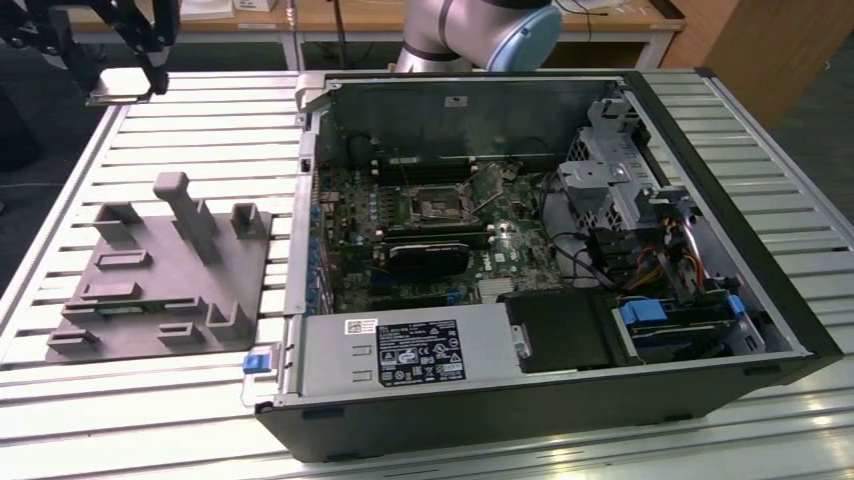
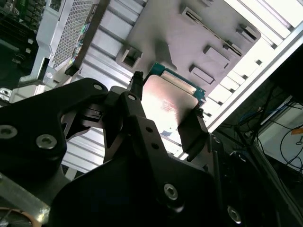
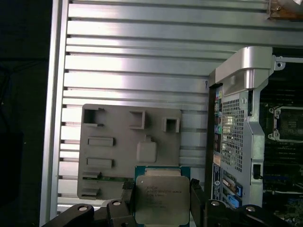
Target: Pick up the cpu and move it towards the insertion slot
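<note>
My gripper hangs high over the table's far corner at the exterior view's left, shut on the cpu. In both wrist views the cpu is a flat silver square with a green edge, clamped on two opposite sides between the black fingers. It is lifted clear above the grey fixture block. The insertion slot is a dark square in a silver bracket on the motherboard inside the open computer case, well off toward the exterior view's right of the gripper. It also shows in the first wrist view, insertion slot.
The open black computer case lies on the slatted aluminium table, with its silver rear panel facing the fixture block. A power supply, drive cage and cables crowd the case. The arm's base stands behind it.
</note>
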Robot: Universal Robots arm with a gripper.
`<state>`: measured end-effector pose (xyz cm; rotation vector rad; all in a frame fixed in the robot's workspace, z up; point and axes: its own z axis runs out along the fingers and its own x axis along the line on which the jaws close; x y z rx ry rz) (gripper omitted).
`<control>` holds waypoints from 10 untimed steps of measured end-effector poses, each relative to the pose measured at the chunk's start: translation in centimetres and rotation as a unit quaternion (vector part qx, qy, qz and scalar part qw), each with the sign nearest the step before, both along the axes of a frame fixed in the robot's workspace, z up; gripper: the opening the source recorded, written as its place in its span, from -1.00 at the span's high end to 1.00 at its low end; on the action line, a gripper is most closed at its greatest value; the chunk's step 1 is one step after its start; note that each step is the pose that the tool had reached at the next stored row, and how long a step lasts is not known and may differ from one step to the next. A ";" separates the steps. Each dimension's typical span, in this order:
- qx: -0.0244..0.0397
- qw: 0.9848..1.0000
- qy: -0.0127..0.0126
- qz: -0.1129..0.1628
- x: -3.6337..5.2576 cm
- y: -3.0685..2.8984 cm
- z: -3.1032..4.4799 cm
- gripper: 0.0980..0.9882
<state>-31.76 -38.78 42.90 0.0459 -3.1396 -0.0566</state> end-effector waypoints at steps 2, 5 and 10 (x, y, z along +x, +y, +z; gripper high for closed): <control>0.000 1.000 0.000 0.000 0.34 0.02 0.00 0.00; 0.000 1.000 0.000 0.000 0.94 0.04 0.00 0.00; 0.000 1.000 0.000 0.000 2.02 0.05 0.00 0.00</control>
